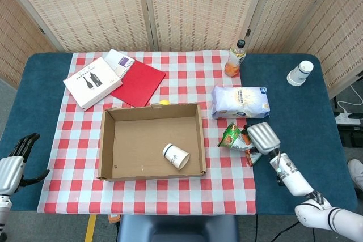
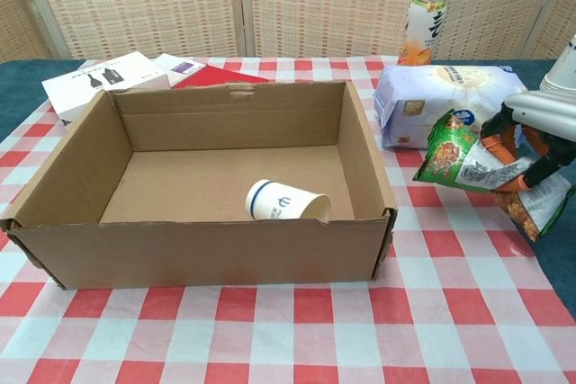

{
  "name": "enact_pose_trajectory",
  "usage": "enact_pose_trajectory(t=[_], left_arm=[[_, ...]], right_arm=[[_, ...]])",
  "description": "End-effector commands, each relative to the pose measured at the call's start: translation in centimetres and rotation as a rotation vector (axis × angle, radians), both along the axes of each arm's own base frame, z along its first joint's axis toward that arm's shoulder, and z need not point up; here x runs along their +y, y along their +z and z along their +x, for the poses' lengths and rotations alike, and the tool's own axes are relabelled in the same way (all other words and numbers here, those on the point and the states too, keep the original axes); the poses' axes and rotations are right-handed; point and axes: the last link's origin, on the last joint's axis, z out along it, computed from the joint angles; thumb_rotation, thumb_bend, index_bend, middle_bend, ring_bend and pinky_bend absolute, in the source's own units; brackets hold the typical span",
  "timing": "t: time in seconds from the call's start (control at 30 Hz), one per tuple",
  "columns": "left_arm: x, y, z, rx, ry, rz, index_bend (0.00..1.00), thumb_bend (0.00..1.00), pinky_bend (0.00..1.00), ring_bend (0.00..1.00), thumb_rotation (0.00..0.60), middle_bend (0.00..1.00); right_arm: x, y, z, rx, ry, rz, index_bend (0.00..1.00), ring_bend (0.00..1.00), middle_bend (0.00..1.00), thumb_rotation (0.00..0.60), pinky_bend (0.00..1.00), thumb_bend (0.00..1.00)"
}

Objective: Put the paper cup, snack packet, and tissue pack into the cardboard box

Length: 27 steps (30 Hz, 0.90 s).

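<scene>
Right hand [image 1: 262, 138] holds snack packet [image 2: 472, 166] lifted off the tabletop [image 1: 283, 106], just right of the cardboard box [image 1: 110, 143].
Paper cup [image 1: 176, 156] lies on its side inside the box near the front wall. Tissue pack [image 1: 240, 102] sits on the checked cloth [image 1: 187, 77] behind the packet. Left hand [image 1: 12, 165] idle at far left edge, fingers spread, holding nothing.

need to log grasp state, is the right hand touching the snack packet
Touching. The chest view shows the right hand gripping the snack packet, lifted off the tablecloth.
</scene>
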Motion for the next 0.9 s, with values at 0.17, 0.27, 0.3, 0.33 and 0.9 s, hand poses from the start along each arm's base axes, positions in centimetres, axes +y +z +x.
enact_pose_trajectory(t=[0.17,0.27,0.3,0.33,0.9], left_arm=[[0.0,0.0,0.1,-0.001,-0.003,-0.003,0.03,0.21,0.23,0.0,0.6,0.01],[-0.1,0.0,0.2,-0.002,-0.006,-0.003,0.03,0.21,0.23,0.0,0.6,0.01],[-0.1,0.0,0.2,-0.001,-0.007,-0.002,0.03,0.21,0.23,0.0,0.6,0.01],[-0.1,0.0,0.2,-0.001,-0.008,-0.001,0.03,0.21,0.23,0.0,0.6,0.01],[-0.2,0.3,0.2,-0.01,-0.002,0.002,0.03,0.22,0.23,0.0,0.6,0.01]], right_arm=[[1.8,3.8,2.9,-0.026,0.114,-0.078,0.8,0.54,0.53,0.6,0.74,0.26],[1.8,5.7,5.4,-0.035,0.177,-0.128,0.81,0.54,0.53,0.6,0.74,0.26],[1.7,6.3,6.3,-0.038,0.197,-0.142,0.81,0.55,0.54,0.6,0.74,0.26],[1.6,6.8,7.2,-0.039,0.217,-0.155,0.81,0.55,0.54,0.6,0.75,0.26],[-3.7,0.3,24.7,-0.253,0.454,-0.078,0.81,0.55,0.55,0.6,0.75,0.26]])
